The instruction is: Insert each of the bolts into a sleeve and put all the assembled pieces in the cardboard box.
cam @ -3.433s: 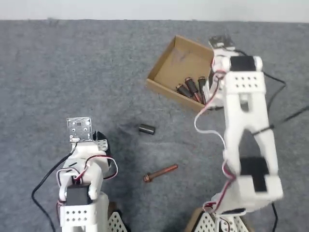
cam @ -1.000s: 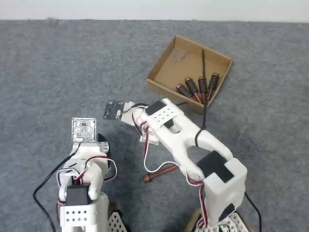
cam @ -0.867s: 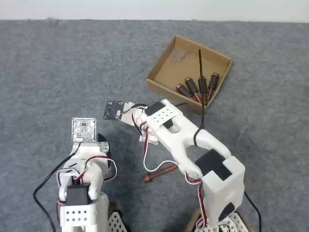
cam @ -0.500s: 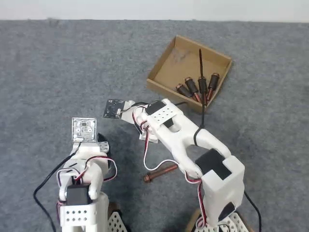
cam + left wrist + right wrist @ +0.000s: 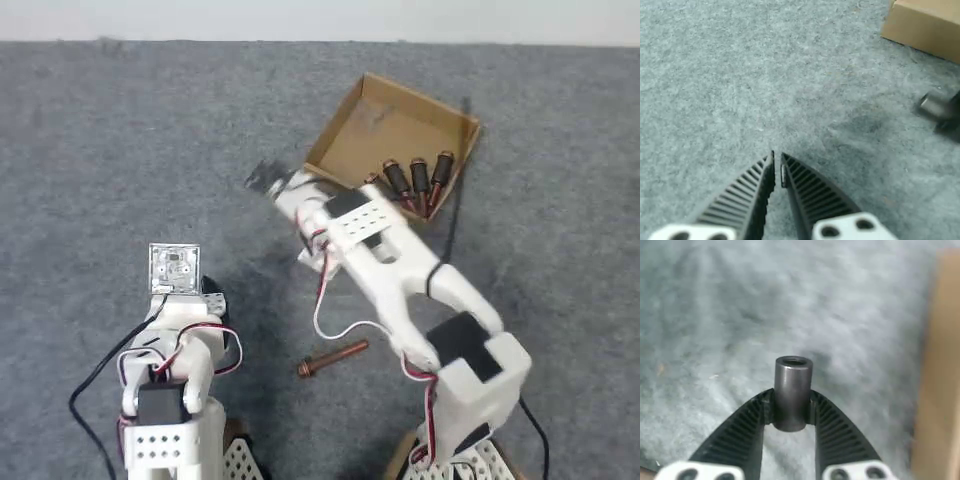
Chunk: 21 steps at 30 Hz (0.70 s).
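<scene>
my right gripper (image 5: 791,396) is clamped on the sleeve (image 5: 793,382), holding it by its lower half, with the open bore pointing away from the wrist. in the high view this arm reaches far and to the left, and its tip is just beside the near left corner of the cardboard box (image 5: 370,125). the bolt (image 5: 332,358) lies on the grey carpet (image 5: 150,130) at the near side, between the two arm bases and well apart from the sleeve. its long axis goes left to right, a little tilted, with the head at the left end. my left gripper (image 5: 777,159) has its fingers together and holds nothing. i judge it is the free one for the bolt, which lies to its right. so the left arm should take the bolt by the shank and line it up with the bore. some assembled pieces (image 5: 415,180) lie in the box.
</scene>
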### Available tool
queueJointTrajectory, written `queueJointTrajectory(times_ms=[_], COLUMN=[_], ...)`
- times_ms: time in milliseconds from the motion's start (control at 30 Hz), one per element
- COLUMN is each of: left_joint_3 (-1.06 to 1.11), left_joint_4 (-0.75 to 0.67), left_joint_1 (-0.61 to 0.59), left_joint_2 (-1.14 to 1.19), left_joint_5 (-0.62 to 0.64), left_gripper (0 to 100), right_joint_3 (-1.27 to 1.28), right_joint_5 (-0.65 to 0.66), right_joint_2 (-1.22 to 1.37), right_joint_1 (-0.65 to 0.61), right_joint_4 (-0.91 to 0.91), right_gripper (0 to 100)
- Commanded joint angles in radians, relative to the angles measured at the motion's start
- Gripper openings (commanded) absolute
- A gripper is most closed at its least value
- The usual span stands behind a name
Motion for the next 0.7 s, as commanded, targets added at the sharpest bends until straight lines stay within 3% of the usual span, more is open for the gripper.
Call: queueJointTrajectory(times_ms=[0, 233, 667], left_joint_3=[-0.013, -0.013, -0.013], left_joint_4=[-0.002, -0.002, -0.002], left_joint_1=[-0.003, -0.003, -0.003], left_joint_2=[-0.014, -0.014, -0.014], left_joint_5=[-0.012, -0.012, -0.012], left_gripper=[2, 2, 2], right_joint_3=[-0.052, 0.06, 0.634], right_joint_5=[-0.13, -0.235, -0.227], right_joint_2=[-0.131, -0.257, -0.65], right_joint_1=[0.07, 0.151, 0.43], right_joint_4=[0.059, 0.145, 0.005], right_gripper=[0.7, 0.7, 0.7])
